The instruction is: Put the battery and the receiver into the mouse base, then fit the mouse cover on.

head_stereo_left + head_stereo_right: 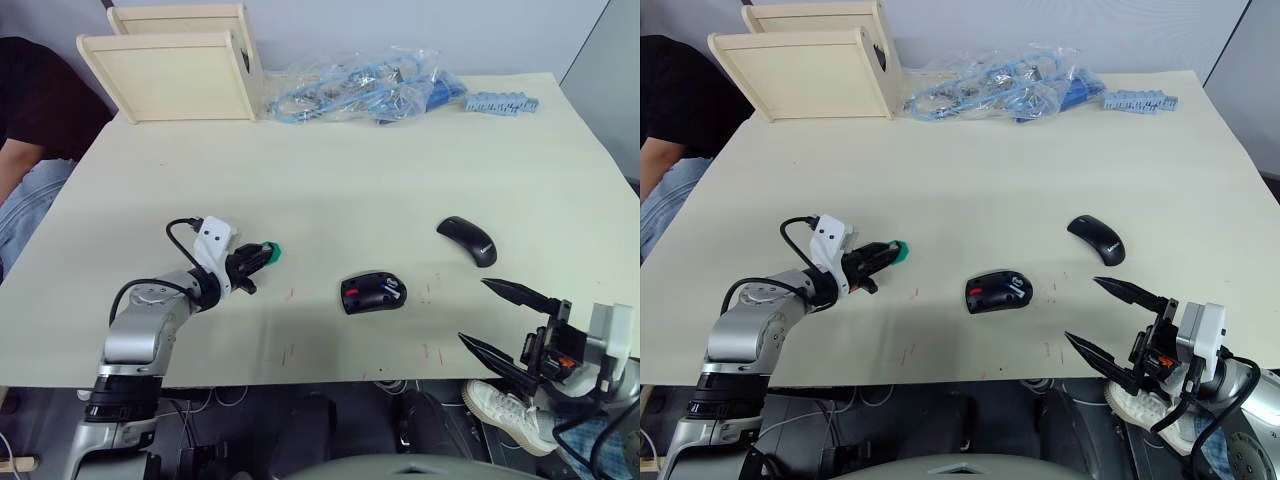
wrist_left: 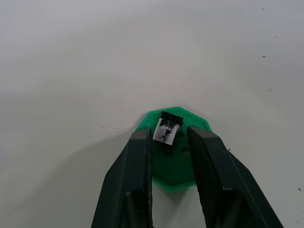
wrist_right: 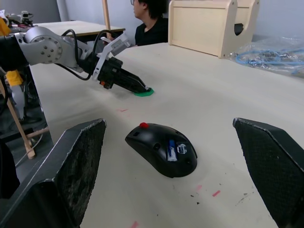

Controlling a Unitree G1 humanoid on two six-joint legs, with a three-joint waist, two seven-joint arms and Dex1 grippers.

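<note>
The mouse base (image 1: 373, 293), black with a red part, lies near the table's front middle. A small white and blue battery (image 3: 180, 150) lies in its open top. The mouse cover (image 1: 467, 240), a smooth black shell, rests to the right of the base and a little further back. To the left, the receiver (image 2: 167, 129), a tiny black and silver plug, sits on a green disc (image 2: 173, 164). My left gripper (image 1: 266, 253) is low over that disc, open, its fingertips either side of the receiver. My right gripper (image 1: 475, 310) hangs wide open at the front right edge, empty.
A wooden box stands at the back left. Clear bags of blue cables (image 1: 360, 88) and a blue part (image 1: 500, 102) lie along the back edge. A person (image 1: 25, 120) sits beside the table's left side.
</note>
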